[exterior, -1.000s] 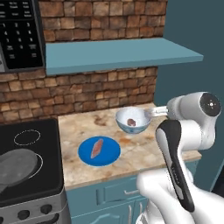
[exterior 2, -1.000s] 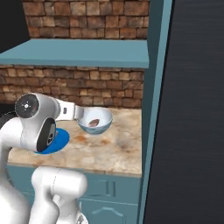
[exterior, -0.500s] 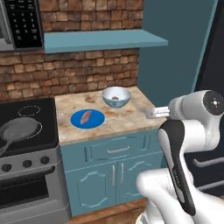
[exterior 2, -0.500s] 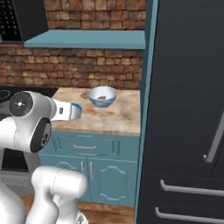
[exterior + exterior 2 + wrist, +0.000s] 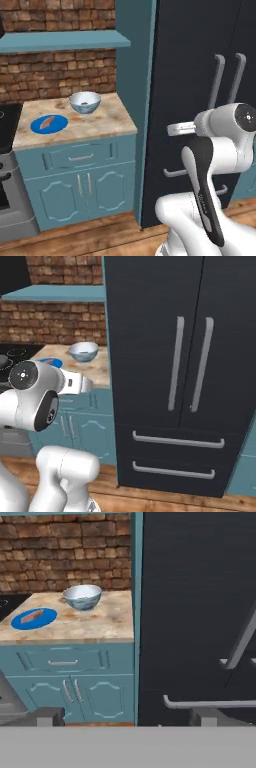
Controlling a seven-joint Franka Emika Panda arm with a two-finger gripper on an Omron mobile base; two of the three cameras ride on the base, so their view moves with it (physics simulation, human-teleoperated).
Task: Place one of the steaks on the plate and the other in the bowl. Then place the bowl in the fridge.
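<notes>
a: whole picture slides over compared with a second ago. not the stuff moving, just the base driving off and swinging round to face the fridge (image 5: 150,331). same reading?

b: yep. nothing shifts on the counter (image 5: 100,125) left of the fridge. bowl (image 5: 85,102) sits there near the fridge side, with one steak (image 5: 86,103) inside, though that's tiny and hard to make out. plate (image 5: 49,124) lies further left of the fridge, beside the bowl, carrying the other steak (image 5: 48,121).

a: so sorting looks done, fridge part not. and the gripper (image 5: 130,721)?

b: spread wide, holding nothing. hangs in front of the fridge's lower left, level with the counter edge, well apart from the bowl.

a: odd to leave the bowl behind, no?

b: makes sense probably. both fridge doors shut, long grey handles (image 5: 177,363) untouched. guessing the door needs opening first with a free hand, then a trip back left of the fridge for the bowl.

a: risk?

b: swinging the door into the counter side, or tipping the steak out later when carrying the bowl.
</notes>
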